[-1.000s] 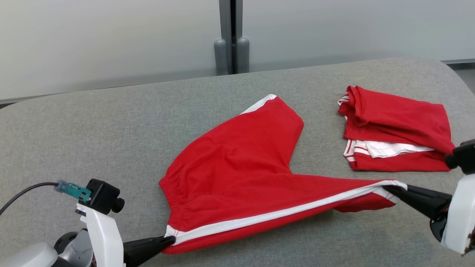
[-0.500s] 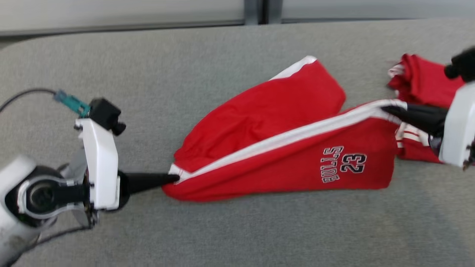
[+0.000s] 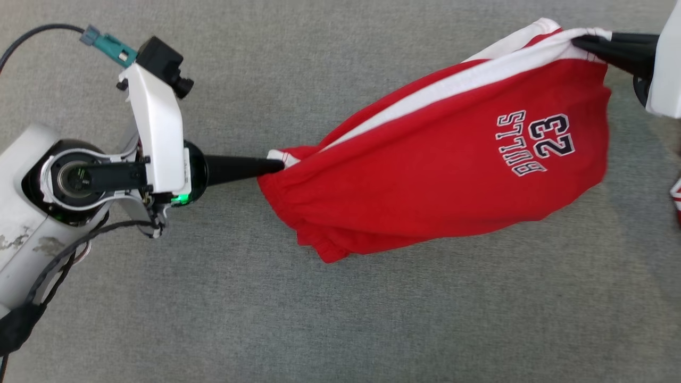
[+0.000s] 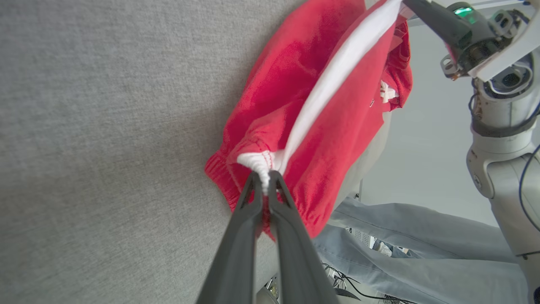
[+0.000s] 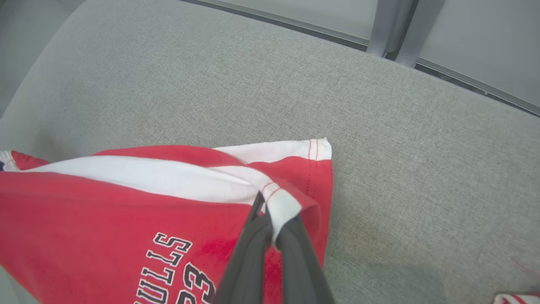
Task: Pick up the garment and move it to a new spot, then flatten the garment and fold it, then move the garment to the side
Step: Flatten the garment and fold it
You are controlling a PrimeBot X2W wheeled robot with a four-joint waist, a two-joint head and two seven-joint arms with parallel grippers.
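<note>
Across the middle of the head view the red shorts (image 3: 441,175) hang stretched between my arms over the grey table top (image 3: 319,319). My left gripper (image 3: 274,166), at centre left, is clamped on the waistband end of the white stripe (image 3: 452,91). My right gripper (image 3: 582,41), at the upper right, is pinched on the stripe's hem end. The rest of the cloth sags below that line, lettering facing up, and I cannot tell whether its lowest fold touches the table. A scrap of a second red garment (image 3: 677,199) sits at the right edge. From the left wrist view, my fingers meet on a small bunched white corner beside the elastic, so little cloth is caught between them. From the right wrist view, the fingers are closed over the stripe at the hem corner, again a narrow bite, with bare table beyond. My worry is the pull: if I spread my arms further, one thin corner could slide out and the shorts would drop in a heap. If I set them down as they hang, the sagging half could land doubled under and crease. Swinging right could drag them onto the second garment.
</note>
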